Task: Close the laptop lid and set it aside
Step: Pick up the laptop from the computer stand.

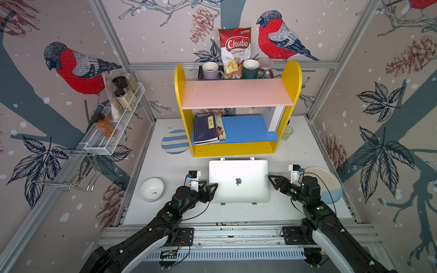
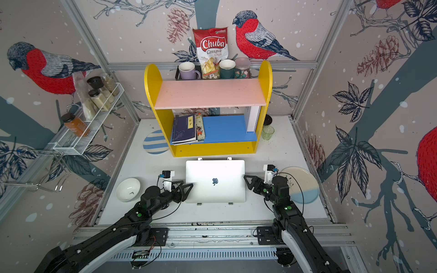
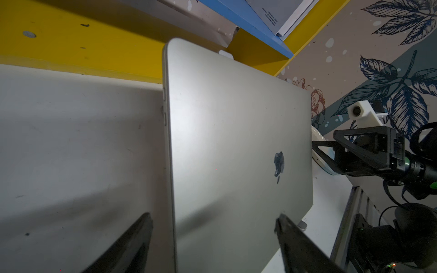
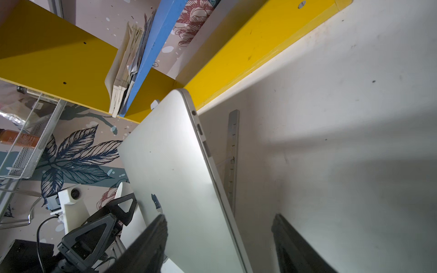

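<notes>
The silver laptop [image 1: 238,180] [image 2: 215,180] lies in the middle of the table on the feet of a stand [image 1: 222,159]. Its lid [image 3: 236,141] [image 4: 175,165] is down flat on the base, apple logo facing up. My left gripper [image 1: 211,186] [image 3: 214,216] is open at the laptop's left edge, one finger over the lid and the other outside the edge. My right gripper [image 1: 272,180] [image 4: 219,216] is open at the right edge and straddles it the same way. Neither pair of fingers visibly presses on the laptop.
A yellow shelf unit [image 1: 236,151] with books stands just behind the laptop. A white bowl [image 1: 151,189] sits left of my left arm. A cream and blue plate [image 1: 328,186] lies under my right arm. A striped plate [image 1: 173,141] and a green glass [image 1: 287,132] flank the shelf.
</notes>
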